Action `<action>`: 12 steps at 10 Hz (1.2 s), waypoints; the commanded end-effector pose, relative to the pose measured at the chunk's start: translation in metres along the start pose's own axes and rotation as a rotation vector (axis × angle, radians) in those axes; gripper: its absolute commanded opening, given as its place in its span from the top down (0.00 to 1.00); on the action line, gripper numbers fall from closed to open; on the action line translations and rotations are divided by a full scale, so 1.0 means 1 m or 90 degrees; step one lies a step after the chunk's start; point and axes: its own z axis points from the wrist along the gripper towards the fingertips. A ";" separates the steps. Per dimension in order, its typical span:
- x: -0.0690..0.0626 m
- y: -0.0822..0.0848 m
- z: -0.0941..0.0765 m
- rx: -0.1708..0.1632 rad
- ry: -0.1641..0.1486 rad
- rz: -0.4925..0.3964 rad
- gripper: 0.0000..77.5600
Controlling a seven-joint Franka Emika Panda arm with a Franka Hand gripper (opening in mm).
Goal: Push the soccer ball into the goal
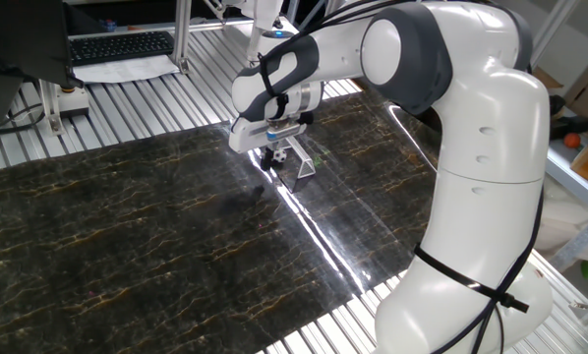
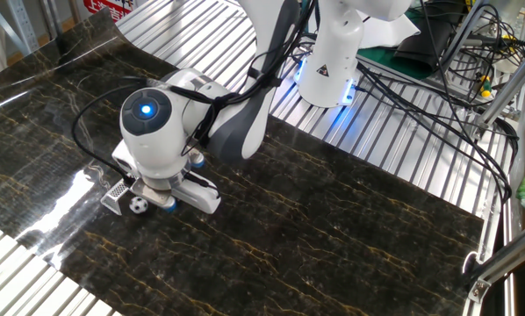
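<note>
The soccer ball (image 2: 138, 204) is a tiny white ball with black patches. It lies on the dark marble-patterned mat right beside the goal (image 2: 113, 195), a small silver-grey metal frame. In the one fixed view the goal (image 1: 300, 163) stands just right of my gripper (image 1: 270, 158), and I can make out the ball there. The gripper's dark fingers hang close together just above the mat with nothing held. In the other fixed view the gripper head (image 2: 161, 197) hovers over the ball and hides its own fingertips.
The dark mat (image 1: 156, 226) covers a slatted metal table. A keyboard (image 1: 122, 45) and papers sit beyond the far edge. The robot base (image 2: 328, 61) and loose cables (image 2: 438, 79) lie at the back right.
</note>
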 end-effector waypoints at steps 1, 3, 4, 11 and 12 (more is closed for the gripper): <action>-0.015 -0.001 -0.004 0.003 -0.024 0.037 1.00; -0.031 -0.002 0.001 0.010 -0.046 0.055 1.00; -0.035 -0.002 0.003 0.009 -0.048 0.059 1.00; -0.049 -0.007 0.001 0.049 -0.046 0.065 1.00; -0.049 -0.012 0.003 0.051 -0.046 0.060 1.00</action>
